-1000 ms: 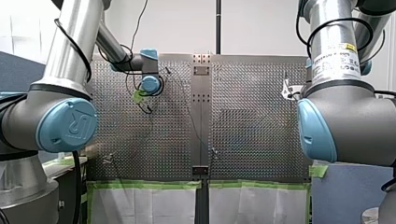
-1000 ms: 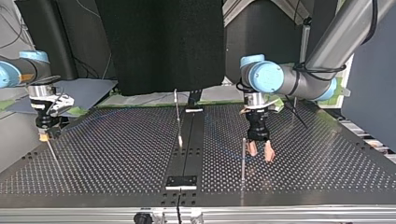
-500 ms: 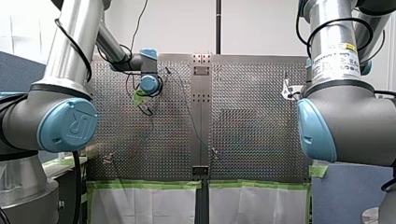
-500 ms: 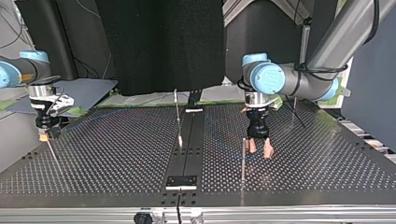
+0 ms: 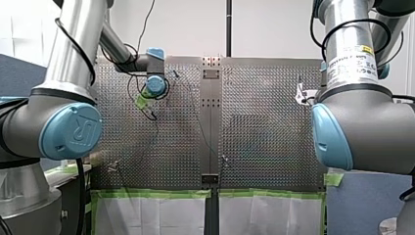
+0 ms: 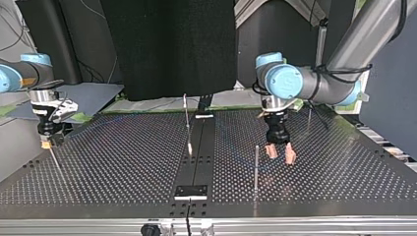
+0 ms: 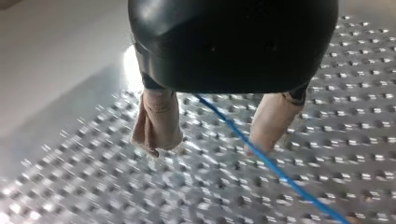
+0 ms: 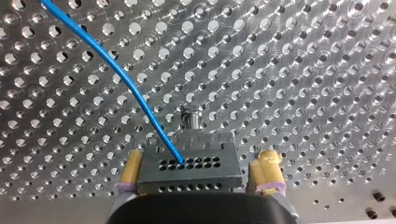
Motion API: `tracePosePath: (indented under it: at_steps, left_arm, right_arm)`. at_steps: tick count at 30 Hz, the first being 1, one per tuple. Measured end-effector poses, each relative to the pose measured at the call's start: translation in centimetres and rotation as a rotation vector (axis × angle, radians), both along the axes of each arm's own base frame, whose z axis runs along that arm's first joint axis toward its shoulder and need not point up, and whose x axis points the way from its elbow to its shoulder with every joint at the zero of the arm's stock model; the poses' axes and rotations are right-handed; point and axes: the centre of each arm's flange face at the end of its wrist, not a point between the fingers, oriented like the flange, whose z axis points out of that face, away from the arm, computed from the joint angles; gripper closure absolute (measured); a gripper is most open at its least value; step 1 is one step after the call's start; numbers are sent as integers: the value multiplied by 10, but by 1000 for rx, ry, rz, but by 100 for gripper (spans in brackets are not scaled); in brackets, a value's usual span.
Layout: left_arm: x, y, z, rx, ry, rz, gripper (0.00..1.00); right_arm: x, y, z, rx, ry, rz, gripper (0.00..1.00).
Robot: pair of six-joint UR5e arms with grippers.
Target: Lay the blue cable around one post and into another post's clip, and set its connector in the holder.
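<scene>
Two beige-padded fingers [image 7: 156, 122] of my left gripper [image 7: 205, 150] stand wide apart in the left wrist view. The blue cable [image 7: 261, 158] runs slantwise through the gap between them. It passes close by one fingertip, but I cannot tell whether it touches; nothing is clamped.

The top view adds what that view lacks: my left gripper [image 6: 280, 154] hangs low over the perforated table [image 6: 344, 177], with a slim post [image 6: 256, 167] just beside it at its nine o'clock. There the cable is only a faint blue line, hard to follow.

In the right wrist view, my right gripper [image 8: 200, 157] has its yellow pads [image 8: 267, 170] closed on the sides of the grey connector [image 8: 189, 163]. The cable enters one of the connector's holes and curves away over the table, and a small metal pin [image 8: 191, 119] stands just ahead.

In the top view my right gripper [image 6: 46, 141] sits at the table's nine o'clock edge, well apart from the left, its fingers too small to read. A second post [image 6: 187, 123] stands near the middle, at the first post's eleven o'clock.

From the front view both grippers are small and hard to make out, and my right one is partly cut off by its own arm.
</scene>
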Motion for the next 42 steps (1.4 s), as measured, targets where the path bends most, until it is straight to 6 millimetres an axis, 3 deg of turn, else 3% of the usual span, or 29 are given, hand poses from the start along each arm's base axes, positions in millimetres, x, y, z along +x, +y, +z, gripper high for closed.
tracePosePath:
  at_steps: [5, 13, 28, 42]
  left_arm:
    - [-7, 5, 14, 40, -9, 48, 2]
    - [-12, 4, 15, 88, 18, 68, 2]
    - [-28, -15, 25, 104, 21, -1, 2]
    - [-74, -25, 41, 157, 30, -33, 2]
  right_arm:
    - [0, 0, 0, 0, 0, -1, 0]
    - [-1, 0, 0, 1, 0, -2, 0]
    - [-2, 0, 0, 2, 0, -2, 0]
    - [-2, 0, 0, 2, 0, -4, 0]
